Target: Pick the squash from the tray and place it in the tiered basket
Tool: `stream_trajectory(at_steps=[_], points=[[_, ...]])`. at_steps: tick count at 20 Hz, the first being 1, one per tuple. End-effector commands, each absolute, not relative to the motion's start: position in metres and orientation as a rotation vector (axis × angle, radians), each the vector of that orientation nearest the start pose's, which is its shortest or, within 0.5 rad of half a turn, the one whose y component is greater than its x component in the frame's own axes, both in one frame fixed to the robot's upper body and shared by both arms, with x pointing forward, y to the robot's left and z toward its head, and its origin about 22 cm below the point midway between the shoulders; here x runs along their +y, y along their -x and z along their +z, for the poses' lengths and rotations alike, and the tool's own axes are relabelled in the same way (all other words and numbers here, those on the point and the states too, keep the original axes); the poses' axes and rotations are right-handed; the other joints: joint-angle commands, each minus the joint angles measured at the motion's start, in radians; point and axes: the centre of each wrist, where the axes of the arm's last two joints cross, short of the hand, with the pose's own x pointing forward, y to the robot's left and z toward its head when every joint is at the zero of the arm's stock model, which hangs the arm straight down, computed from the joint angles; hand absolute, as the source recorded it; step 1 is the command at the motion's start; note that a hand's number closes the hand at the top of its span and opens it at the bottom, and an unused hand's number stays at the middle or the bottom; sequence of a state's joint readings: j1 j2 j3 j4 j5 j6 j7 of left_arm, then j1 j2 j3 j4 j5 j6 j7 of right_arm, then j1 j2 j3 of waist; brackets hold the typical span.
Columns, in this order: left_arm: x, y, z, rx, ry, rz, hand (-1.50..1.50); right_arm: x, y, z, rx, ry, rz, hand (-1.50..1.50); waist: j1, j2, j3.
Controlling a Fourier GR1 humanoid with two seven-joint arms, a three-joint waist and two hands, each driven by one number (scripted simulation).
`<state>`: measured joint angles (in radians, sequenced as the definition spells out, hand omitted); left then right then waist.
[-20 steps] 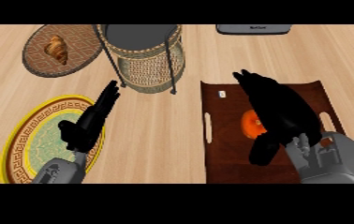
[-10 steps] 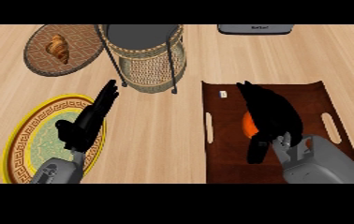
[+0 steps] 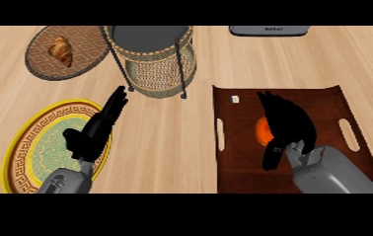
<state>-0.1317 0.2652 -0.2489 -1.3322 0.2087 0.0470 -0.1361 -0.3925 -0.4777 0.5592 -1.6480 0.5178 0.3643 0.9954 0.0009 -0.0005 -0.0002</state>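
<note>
The counter (image 3: 218, 57) carries, at its right, the brown tray (image 3: 320, 97), and at the top middle the tiered basket (image 3: 157, 57). A yellow plate (image 3: 33, 131) lies at the left, and a brown plate (image 3: 44, 64) with a croissant (image 3: 61, 51) at the upper left. A grey device (image 3: 270, 30) sits at the top edge.

The right hand (image 3: 287, 124) has drawn back and lowered over the tray since a second ago. It now covers most of the squash (image 3: 262, 130), of which only an orange sliver shows at the hand's left. Its fingers curve down over the squash, thumb near the tray floor; I cannot tell whether they have closed on it. The squash lies on the tray, so I judge the grasp under way, with lifting and the carry to the basket left.

The left hand (image 3: 98, 126) rests released, fingers straight, over the yellow plate's rim.
</note>
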Motion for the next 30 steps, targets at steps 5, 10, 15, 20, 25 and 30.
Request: stream_trajectory(at_steps=[5,10,15,20,25,30], points=[[0.235,-0.258,-0.028,-1.555,0.074,-0.223,0.0,-0.195,-0.288,0.067,-0.699,0.868,1.157,-1.5,0.002,0.001,0.0],[0.247,-0.266,-0.024,-1.519,0.064,-0.238,0.0,-0.18,-0.276,0.068,-0.69,0.856,1.187,-1.5,0.0,0.0,0.0],[0.243,-0.264,-0.015,-1.519,0.093,-0.242,0.0,-0.184,-0.286,0.034,-0.71,0.833,1.178,-1.5,0.003,0.001,0.0],[0.221,-0.269,-0.012,-1.531,0.096,-0.232,0.0,-0.188,-0.282,0.04,-0.924,0.818,1.143,1.5,0.001,0.0,0.0],[0.217,-0.259,-0.033,-1.523,0.057,-0.239,0.0,-0.178,-0.277,0.04,-0.978,0.822,1.135,1.5,-0.001,0.0,0.0],[0.229,-0.273,-0.009,-1.51,0.091,-0.242,0.0,-0.191,-0.283,0.039,-0.939,0.875,1.11,1.5,-0.001,0.0,0.0]])
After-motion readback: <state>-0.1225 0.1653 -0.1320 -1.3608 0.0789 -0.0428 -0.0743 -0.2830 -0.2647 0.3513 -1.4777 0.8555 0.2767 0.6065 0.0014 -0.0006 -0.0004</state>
